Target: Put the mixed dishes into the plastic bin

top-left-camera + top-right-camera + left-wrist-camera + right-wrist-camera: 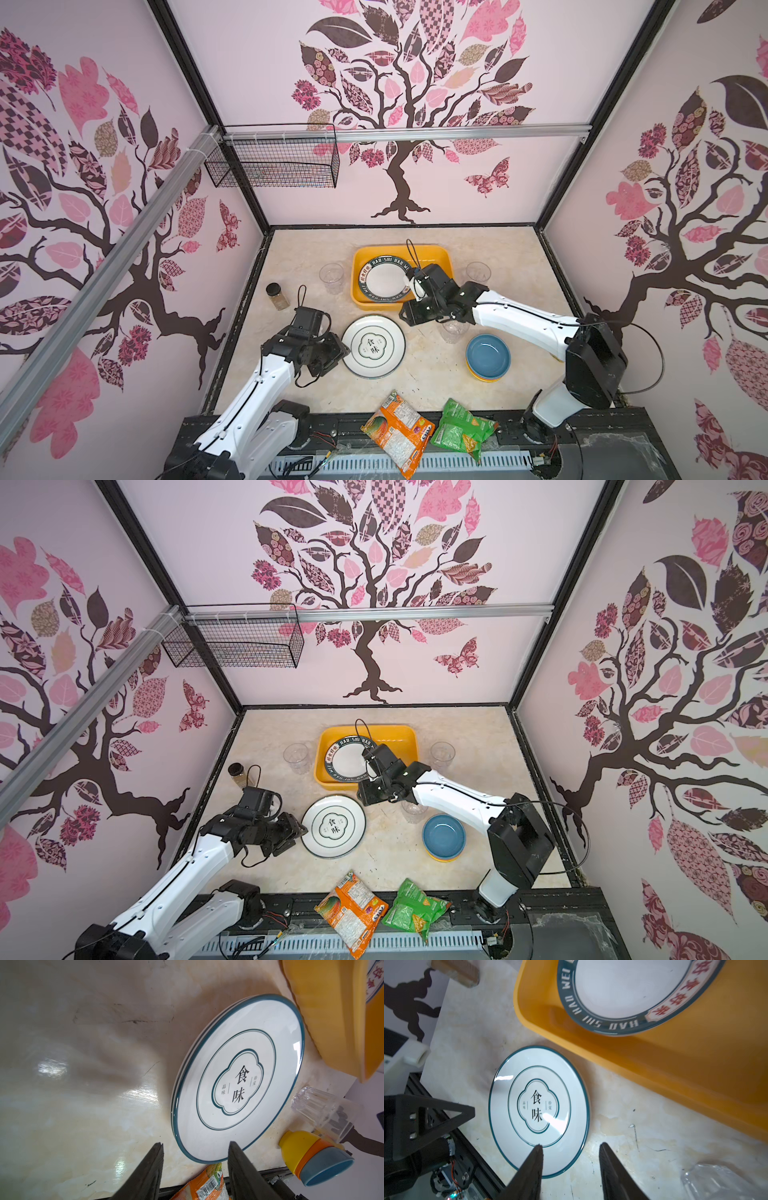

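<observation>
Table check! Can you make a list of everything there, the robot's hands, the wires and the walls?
Surface: marbled table, few dark scuffs.
Job's things: lettered plate in plastic bin; second plate, bowl stack, three clear cups on table.
Clutter: spice jar, orange bag, green bag.
Hands: left hand, right hand open, empty.
Cables: black loop above each wrist.
Surroundings: wire basket on rail; tree-print walls.

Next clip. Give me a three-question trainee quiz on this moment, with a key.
1. True or false: the plastic bin already holds a plate.
2. Which bowl tops the bowl stack? A blue, B orange, C yellow.
3. What, if anything, is in the left hand?
Key: 1 true; 2 A; 3 nothing, it is open and empty.
</observation>
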Controlling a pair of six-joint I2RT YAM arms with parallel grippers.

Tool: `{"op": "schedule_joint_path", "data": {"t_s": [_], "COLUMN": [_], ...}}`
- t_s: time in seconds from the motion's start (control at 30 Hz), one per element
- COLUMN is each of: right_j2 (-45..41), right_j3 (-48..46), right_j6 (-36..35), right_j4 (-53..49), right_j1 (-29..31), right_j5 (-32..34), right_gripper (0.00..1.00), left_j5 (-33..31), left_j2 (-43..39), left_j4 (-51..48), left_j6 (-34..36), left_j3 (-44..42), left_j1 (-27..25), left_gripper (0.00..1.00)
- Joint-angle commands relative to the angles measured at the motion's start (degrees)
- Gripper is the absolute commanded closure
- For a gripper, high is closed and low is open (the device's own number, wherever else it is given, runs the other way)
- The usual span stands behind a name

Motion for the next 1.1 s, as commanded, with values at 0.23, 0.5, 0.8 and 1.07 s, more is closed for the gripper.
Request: {"op": "schedule_joint_path", "data": {"t_s": [0.23, 0.5, 0.8, 1.07], "right_j2": [7.6, 11.6, 14.4, 16.4], "right_j3": [1.2, 2.1, 4.1, 5.6], "right_j6": [-2.1, -2.7, -2.8, -3.3], "right_j4": [-0.9, 0.0, 0.2, 0.2], "right_j1": [3.0, 3.5, 3.6, 3.6], "right_j5": [1.7, 3.6, 4.0, 3.6], "right_gripper": [0.44, 0.45, 0.48, 0.48], "left_j5": [-1.1, -0.5, 0.5, 0.9], "left_j2": [5.0, 9.1, 12.5, 13.2], "left_j4": [2.3, 4.7, 6.8, 7.6], "left_j6": [0.8, 1.7, 2.5, 2.6], "left_j3": [-0.4, -0.6, -0.8, -1.2], "left_j1": [-1.1, -1.3, -1.3, -1.3], "left_gripper": [0.44, 0.45, 0.49, 0.51]}}
